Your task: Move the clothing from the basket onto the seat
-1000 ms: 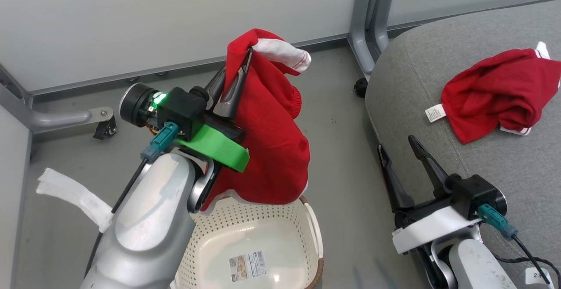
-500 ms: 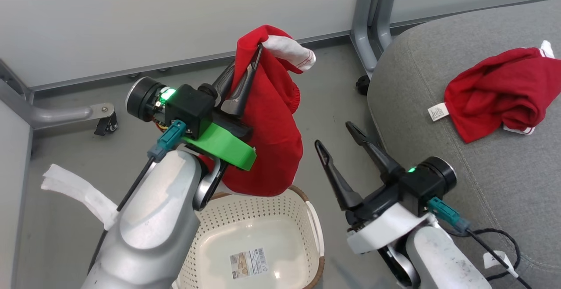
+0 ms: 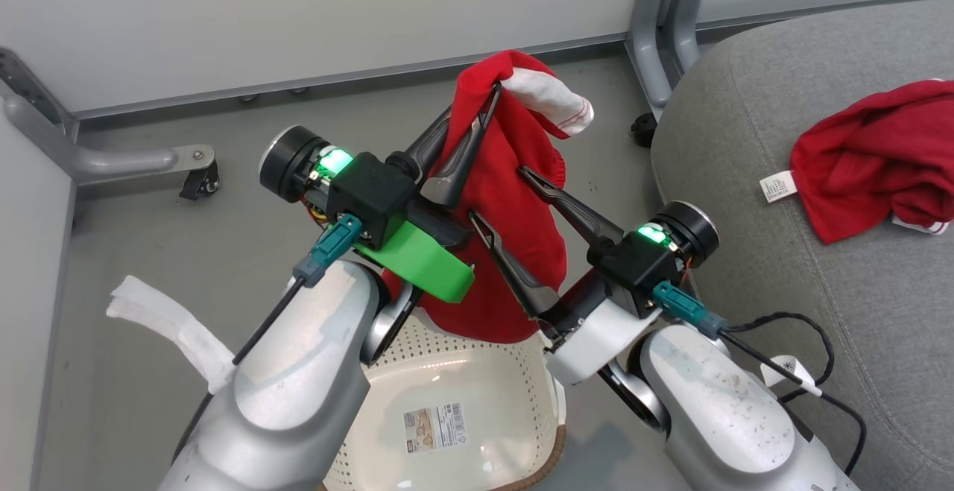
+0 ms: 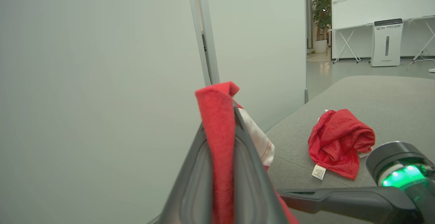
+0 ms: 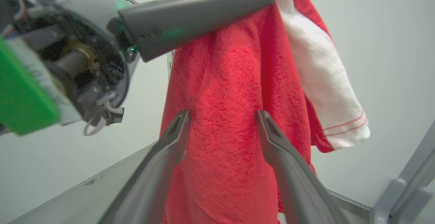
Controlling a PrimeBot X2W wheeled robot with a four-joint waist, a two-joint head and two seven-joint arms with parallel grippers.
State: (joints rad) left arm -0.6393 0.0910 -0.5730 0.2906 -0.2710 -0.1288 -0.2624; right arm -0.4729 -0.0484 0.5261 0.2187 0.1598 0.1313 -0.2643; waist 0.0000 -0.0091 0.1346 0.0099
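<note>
grey floor (image 3: 149, 252); two red garments, one basket (image 3: 462, 360), one seat (image 3: 745, 141)
left gripper (image 3: 484, 100) raised, clenched on one garment (image 3: 525, 245) above the basket; right gripper (image 3: 496, 191) released, fingertips (image 3: 522, 172) near it; other garment (image 3: 872, 170) on seat

One garment (image 3: 522, 141) above basket (image 3: 447, 357), other garment (image 3: 864, 170) on seat (image 3: 745, 141)

Bright red clothing (image 3: 522, 215) with white trim, cream perforated basket (image 3: 447, 360), light grey seat (image 3: 745, 141)

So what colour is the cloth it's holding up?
The cloth is red with white trim; right wrist view.
</note>
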